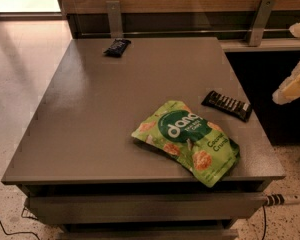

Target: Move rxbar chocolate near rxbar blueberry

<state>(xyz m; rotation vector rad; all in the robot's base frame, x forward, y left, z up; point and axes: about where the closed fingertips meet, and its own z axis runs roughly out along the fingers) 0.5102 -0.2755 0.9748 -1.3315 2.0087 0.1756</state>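
Camera view takes in a broad grey-brown flat-topped table (100,114) with a drawer front below its near edge, standing against a wood-panelled wall. On its near right part lies a crumpled green snack bag (187,140) with white lettering, flat and angled toward the front corner. Off the table's right side, above the dark gap there, hangs the robot's pale cream gripper (291,89) — well clear of everything on the top, and whether it is spread or closed can't be made out from here. The rxbar chocolate (227,105), a slim black wrapper with rows of white lettering, lies flat near the right edge, just beyond the bag's upper corner. The rxbar blueberry (117,47) — a small glossy navy wrapper — sits at the far left, well apart from the chocolate bar.
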